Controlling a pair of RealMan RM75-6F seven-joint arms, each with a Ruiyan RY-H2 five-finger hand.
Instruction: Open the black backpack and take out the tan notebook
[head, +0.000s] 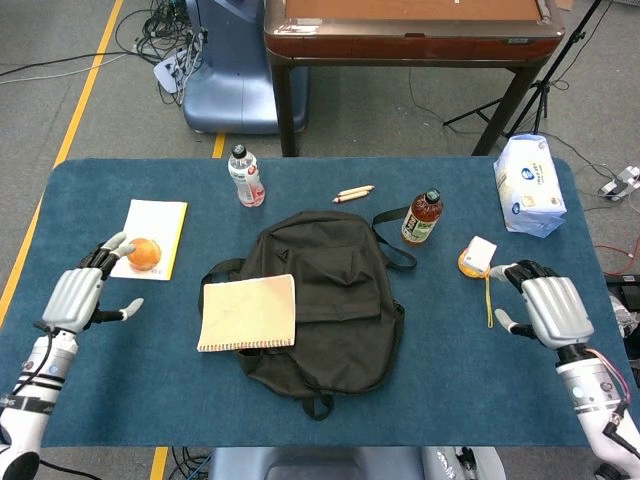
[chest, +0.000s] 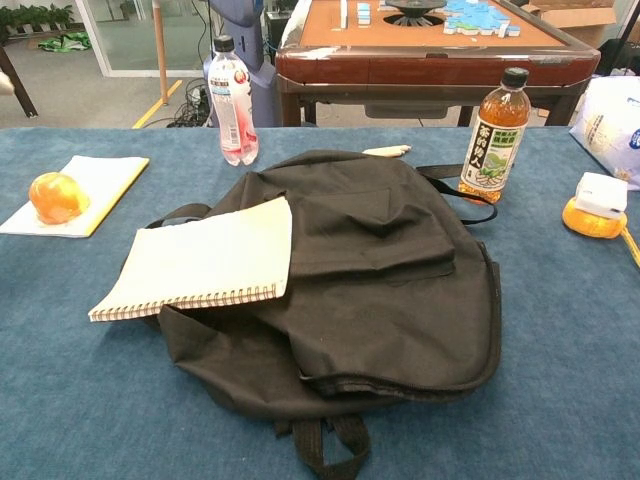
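The black backpack (head: 325, 300) (chest: 380, 280) lies flat in the middle of the blue table. The tan notebook (head: 248, 312) (chest: 200, 258) rests closed on the backpack's left side, its spiral edge toward me, partly overhanging the bag. My left hand (head: 76, 298) hovers empty near the table's left edge, fingers spread, well apart from the notebook. Over at the right edge my right hand (head: 548, 308) is likewise empty with fingers apart. Neither hand shows in the chest view.
An orange (head: 144, 252) sits on a white pad (head: 165, 222) at the left. A pink-label bottle (head: 245, 176), a tea bottle (head: 422, 217), two pencils (head: 353, 193), a tissue pack (head: 529, 186) and a small orange-white object (head: 476, 256) ring the backpack. A wooden table (head: 410, 30) stands behind.
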